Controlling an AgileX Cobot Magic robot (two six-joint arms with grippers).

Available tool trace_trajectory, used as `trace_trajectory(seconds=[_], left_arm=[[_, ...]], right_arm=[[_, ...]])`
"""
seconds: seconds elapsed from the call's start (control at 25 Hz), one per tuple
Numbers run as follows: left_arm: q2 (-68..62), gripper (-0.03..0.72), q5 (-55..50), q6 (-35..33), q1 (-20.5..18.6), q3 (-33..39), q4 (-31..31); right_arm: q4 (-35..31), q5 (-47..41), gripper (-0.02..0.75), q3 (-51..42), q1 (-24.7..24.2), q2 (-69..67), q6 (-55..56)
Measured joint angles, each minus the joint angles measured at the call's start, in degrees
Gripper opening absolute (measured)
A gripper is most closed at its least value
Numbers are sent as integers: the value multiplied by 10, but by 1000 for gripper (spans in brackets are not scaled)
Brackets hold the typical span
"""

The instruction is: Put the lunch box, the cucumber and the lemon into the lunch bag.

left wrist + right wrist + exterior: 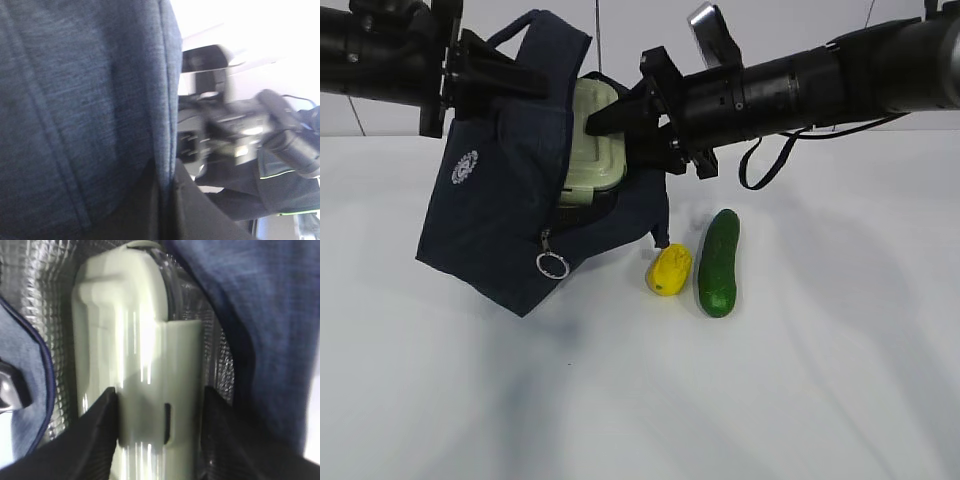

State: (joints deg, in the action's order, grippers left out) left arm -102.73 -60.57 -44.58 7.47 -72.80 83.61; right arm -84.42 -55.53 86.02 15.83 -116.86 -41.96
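The right claw is clamped on the box, one finger on each side of its pale green lid, and the box sits partly inside the bag's open mouth, silver lining around it. To the left of that claw, the left claw is pinched shut on the bag's top fabric, holding the bag tilted with its ring pull hanging low. Below the right claw, the lemon and cucumber lie just beside each other on the table.
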Motion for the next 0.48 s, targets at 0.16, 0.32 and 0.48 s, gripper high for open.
trace_trajectory(seconds=[0.16,0.32,0.48], left_arm=[[-16,-6,12,-2,5,0,-1],[-21,-6,20,-2,7,0,-9],[-35,-6,21,-2,8,0,-21]], right_arm=[[-3,10,369,0,5,-27,1],[-15,14,369,0,18,-54,1],[-18,27,369,2,33,-67,-1]])
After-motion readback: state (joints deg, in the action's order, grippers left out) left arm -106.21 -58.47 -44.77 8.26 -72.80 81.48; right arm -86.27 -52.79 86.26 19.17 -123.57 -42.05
